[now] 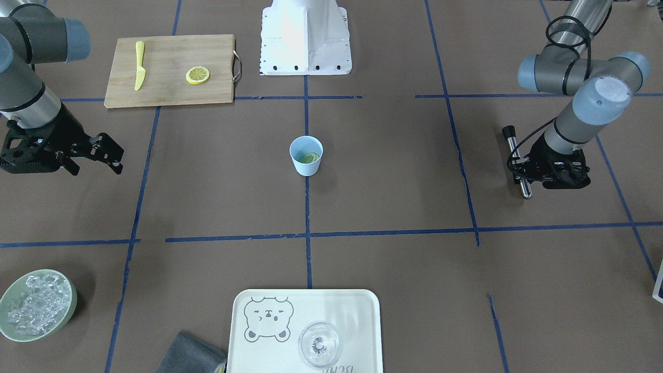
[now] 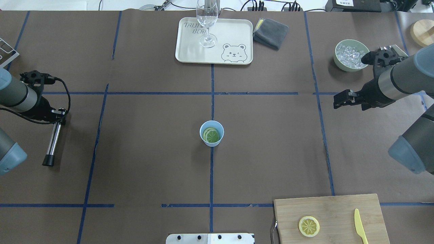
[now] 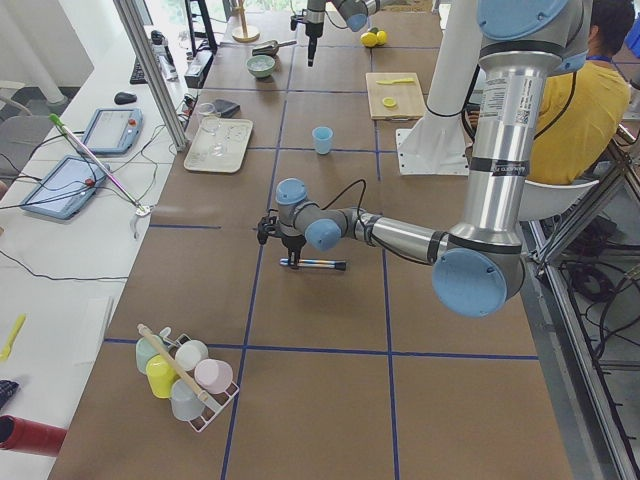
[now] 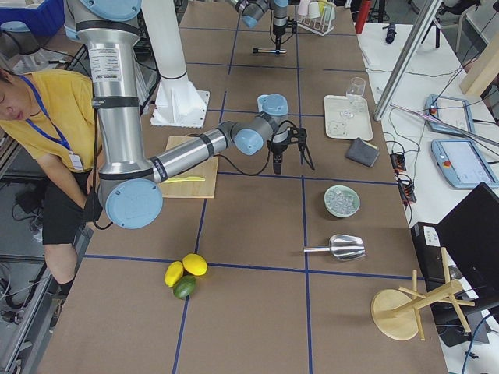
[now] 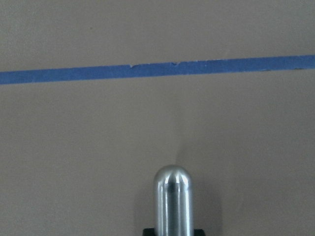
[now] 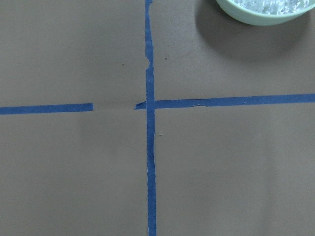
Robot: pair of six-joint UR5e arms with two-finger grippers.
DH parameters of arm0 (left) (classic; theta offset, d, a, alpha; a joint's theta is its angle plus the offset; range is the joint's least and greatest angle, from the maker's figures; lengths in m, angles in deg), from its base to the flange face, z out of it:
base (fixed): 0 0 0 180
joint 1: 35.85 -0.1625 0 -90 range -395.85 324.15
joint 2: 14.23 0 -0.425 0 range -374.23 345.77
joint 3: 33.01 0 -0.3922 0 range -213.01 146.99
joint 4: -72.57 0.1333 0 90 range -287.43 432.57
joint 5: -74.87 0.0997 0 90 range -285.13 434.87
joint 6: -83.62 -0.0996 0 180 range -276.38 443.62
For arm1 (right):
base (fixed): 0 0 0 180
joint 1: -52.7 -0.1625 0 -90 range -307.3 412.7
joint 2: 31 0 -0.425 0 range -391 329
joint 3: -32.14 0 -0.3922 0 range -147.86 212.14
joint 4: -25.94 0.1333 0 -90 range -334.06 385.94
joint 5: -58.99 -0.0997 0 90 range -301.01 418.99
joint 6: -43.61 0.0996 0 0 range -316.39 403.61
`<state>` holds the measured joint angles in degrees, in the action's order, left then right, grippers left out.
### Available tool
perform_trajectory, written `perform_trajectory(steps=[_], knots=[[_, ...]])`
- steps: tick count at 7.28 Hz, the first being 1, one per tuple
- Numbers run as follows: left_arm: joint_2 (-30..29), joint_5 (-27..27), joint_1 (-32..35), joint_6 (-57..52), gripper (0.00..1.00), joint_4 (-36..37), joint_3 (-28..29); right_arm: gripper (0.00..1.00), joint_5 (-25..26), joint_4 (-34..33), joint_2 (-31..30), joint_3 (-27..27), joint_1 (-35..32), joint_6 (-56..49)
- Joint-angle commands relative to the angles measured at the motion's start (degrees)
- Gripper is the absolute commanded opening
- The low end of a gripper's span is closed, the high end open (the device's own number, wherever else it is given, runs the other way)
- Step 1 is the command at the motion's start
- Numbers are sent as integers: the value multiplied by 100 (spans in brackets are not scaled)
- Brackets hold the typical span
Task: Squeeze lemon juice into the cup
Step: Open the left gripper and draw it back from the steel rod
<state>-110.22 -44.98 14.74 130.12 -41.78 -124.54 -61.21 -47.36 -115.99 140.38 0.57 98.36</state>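
The light blue cup (image 1: 306,165) (image 2: 212,143) stands upright at the table's middle. Lime slices (image 2: 212,136) (image 1: 311,157) lie inside it. A lemon slice (image 1: 198,75) (image 2: 309,226) lies flat on the wooden cutting board (image 1: 171,88). My right gripper (image 1: 110,154) (image 2: 339,100) is open and empty, hovering well off to the cup's side. My left gripper (image 1: 525,178) (image 2: 58,117) is shut on a metal rod (image 1: 518,160) (image 2: 52,140) at the opposite side, far from the cup. The rod's rounded end shows in the left wrist view (image 5: 173,201).
A yellow knife (image 1: 139,65) lies on the board. A green bowl of ice (image 1: 70,290) (image 6: 261,12) sits near my right gripper. A cream tray (image 1: 362,331) holds a clear glass (image 1: 319,344). A grey cloth (image 1: 189,357) lies beside it.
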Motion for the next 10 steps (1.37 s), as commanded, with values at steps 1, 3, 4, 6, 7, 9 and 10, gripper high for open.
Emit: perform_trajectory(steps=[1,3,4,6,7,9,10], knots=[[-16,-4,-22,43,99,0,3,100,-3,0,9,4,0,0],[10,-12,13,-18,100,18,-163,100,-3,0,9,4,0,0],[62,-91,204,-53,100,18,-434,100,-3,0,-35,-4,-17,-87],[237,-649,1273,-838,100,27,-761,100,-30,0,-140,-74,-279,-463],[421,-1072,1801,-1514,100,27,-762,100,-47,0,-210,-144,-472,-692],[756,-1093,2322,-2299,100,35,-832,100,-378,-9,-333,-285,-972,-1314],[914,-1102,2786,-3017,100,183,-815,100,-790,-9,-378,-529,-1480,-1936]])
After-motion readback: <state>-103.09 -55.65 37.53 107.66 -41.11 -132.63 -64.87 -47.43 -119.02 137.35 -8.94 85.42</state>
